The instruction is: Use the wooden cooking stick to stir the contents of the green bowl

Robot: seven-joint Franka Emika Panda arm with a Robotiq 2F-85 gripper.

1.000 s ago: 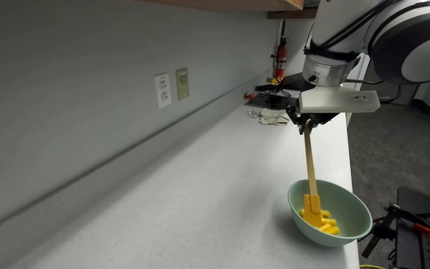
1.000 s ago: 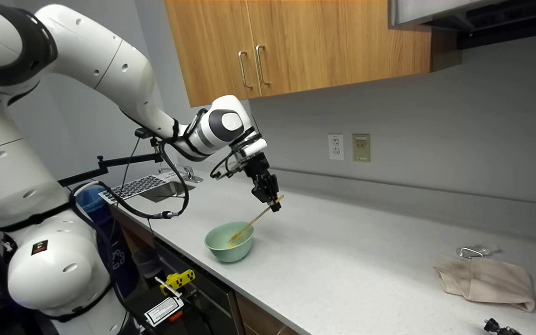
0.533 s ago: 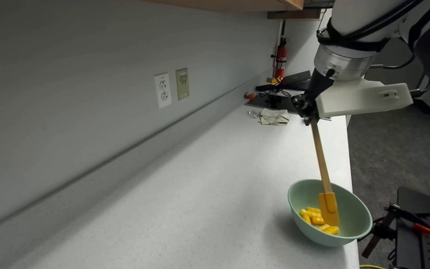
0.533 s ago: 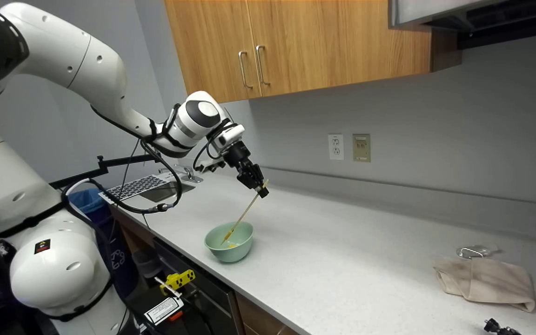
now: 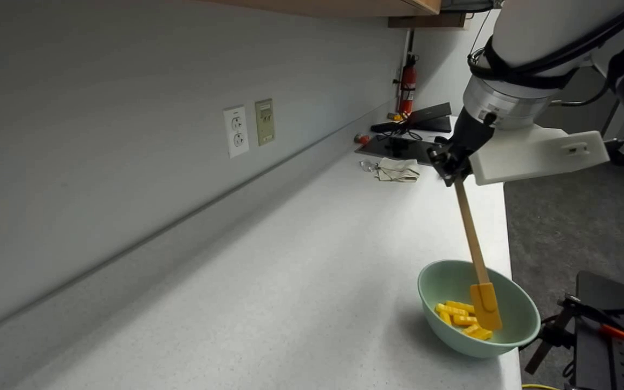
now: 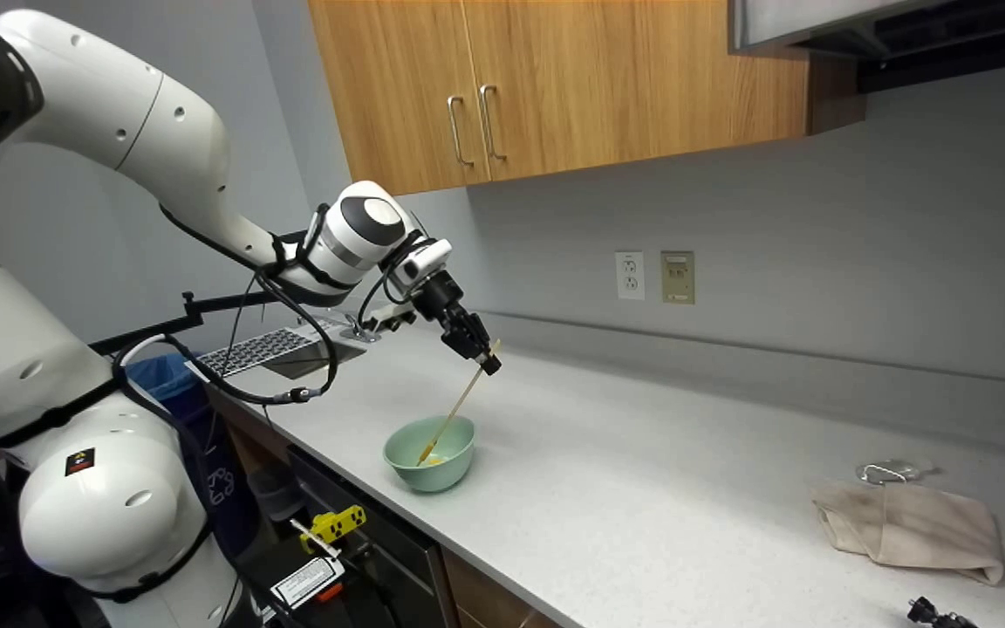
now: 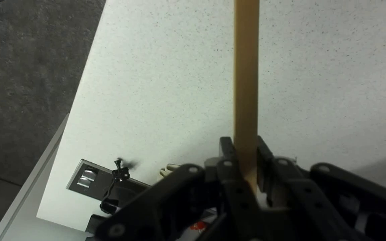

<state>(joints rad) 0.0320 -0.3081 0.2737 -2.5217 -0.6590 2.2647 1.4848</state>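
Stick (image 5: 472,233) in tool (image 7: 244,147), recycling-marked bin (image 6: 221,484)

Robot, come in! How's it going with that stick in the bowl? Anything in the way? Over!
Pincer shut on wooden cooking stick. Orange-yellow blade inside green bowl, by yellow pieces; contact unclear. In the way: nothing that I see.

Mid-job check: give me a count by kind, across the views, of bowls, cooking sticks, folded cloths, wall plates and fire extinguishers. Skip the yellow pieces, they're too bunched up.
Green bowl: 1
Wooden cooking stick: 1, held in the gripper
Folded beige cloth: 1
White wall plate and beige wall plate: 2
Red fire extinguisher: 1
Total: 6
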